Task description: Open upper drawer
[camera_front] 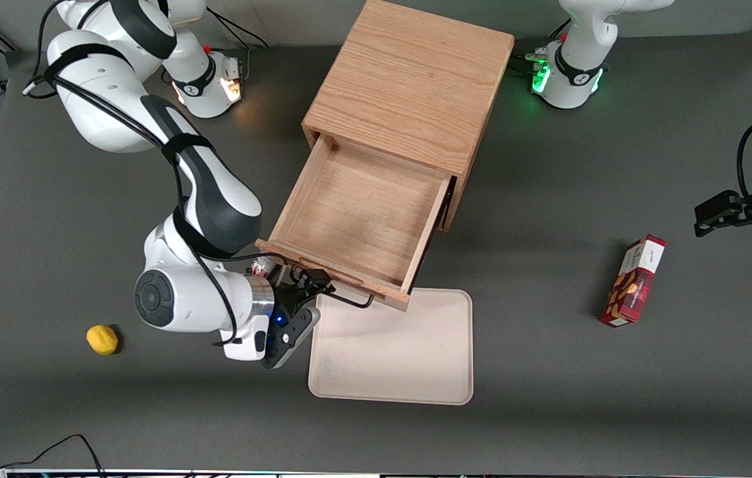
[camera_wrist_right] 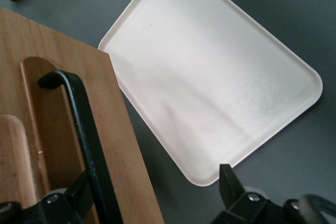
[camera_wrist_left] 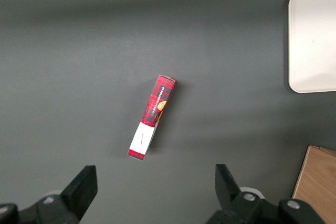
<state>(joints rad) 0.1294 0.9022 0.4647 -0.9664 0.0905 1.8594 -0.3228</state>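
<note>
Hidden: the lower drawer is out of sight beneath the pulled-out upper drawer (camera_front: 356, 212).
Lemon (camera_front: 102, 339): alone, toward the working arm's end of the bench (camera_front: 549, 398).
Pincer (camera_front: 303, 292): at the black handle (camera_wrist_right: 84, 129), one finger (camera_wrist_right: 231, 184) well off it, apparently open.
Upper drawer: extended from the cabinet (camera_front: 409, 79), long axis toward the camera, front over the tray (camera_front: 392, 348).
Box (camera_front: 634, 281): red, print unreadable.

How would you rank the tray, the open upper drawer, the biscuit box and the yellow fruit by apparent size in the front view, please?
1. Upper drawer, though it sits higher, nearer the camera.
2. Tray, nearly as large.
3. Biscuit box.
4. Yellow fruit.
The gripper is at the drawer's handle.
</note>
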